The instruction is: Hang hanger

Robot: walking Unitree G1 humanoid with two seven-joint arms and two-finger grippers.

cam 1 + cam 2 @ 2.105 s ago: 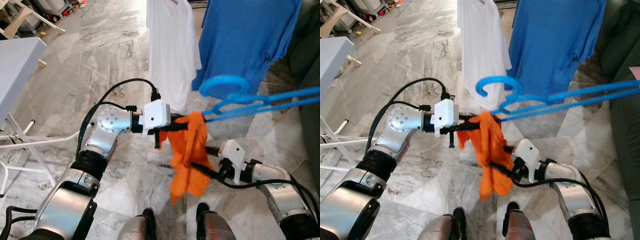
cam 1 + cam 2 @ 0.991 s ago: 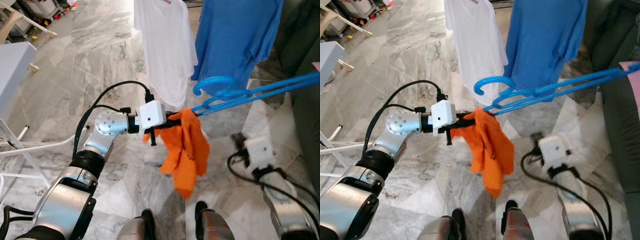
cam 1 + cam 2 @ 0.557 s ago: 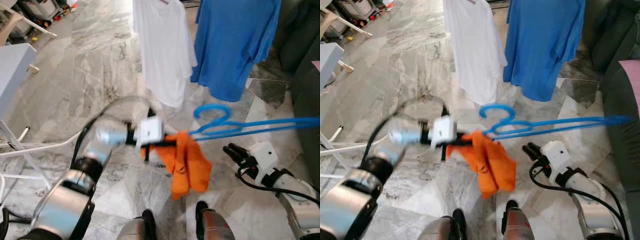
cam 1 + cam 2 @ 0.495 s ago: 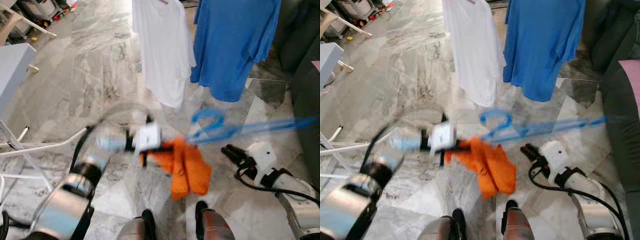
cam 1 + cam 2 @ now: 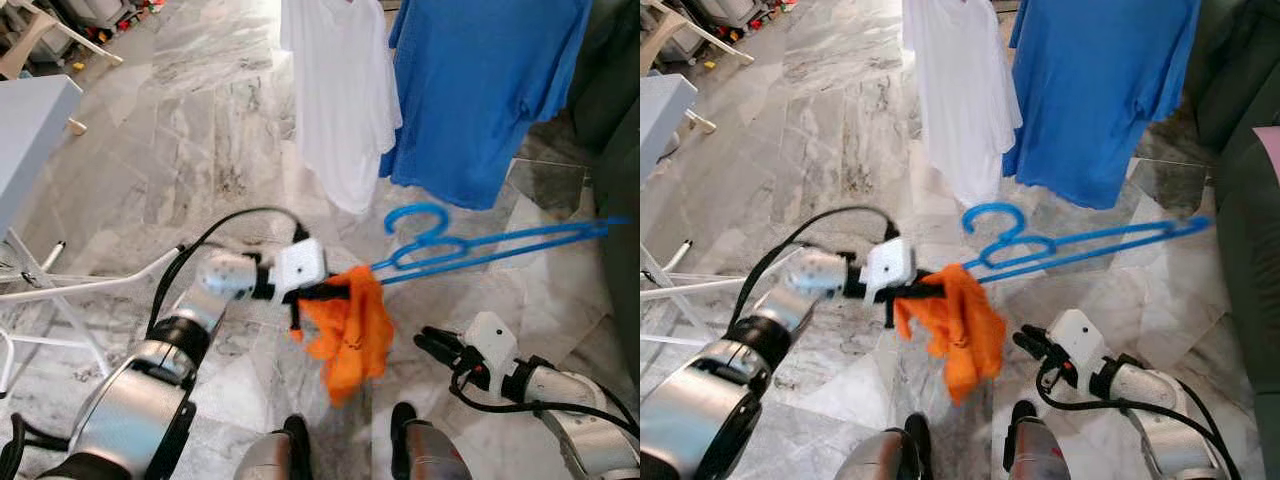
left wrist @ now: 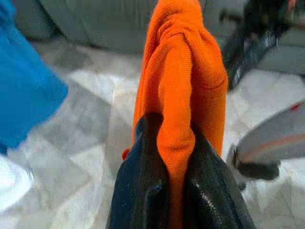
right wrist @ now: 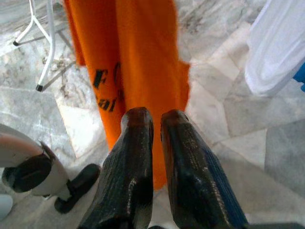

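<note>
Orange cloth [image 5: 348, 325] hangs bunched from the left hand [image 5: 335, 292], whose two black fingers [image 6: 143, 191] are clamped on a fold of it. The blue hanger [image 5: 470, 245] sits at that same grip, hook up, its bars reaching out toward the robot's right above the marble floor [image 5: 200, 150]. The right hand [image 5: 432, 345] is low beside the cloth, fingers nearly together and empty. Ahead hang a white shirt [image 5: 340, 90] and a blue shirt [image 5: 480, 90]; a white rack [image 5: 60, 290] stands to the left.

Left hand [image 5: 335, 292] clamped, right hand [image 5: 428, 344] closed
</note>
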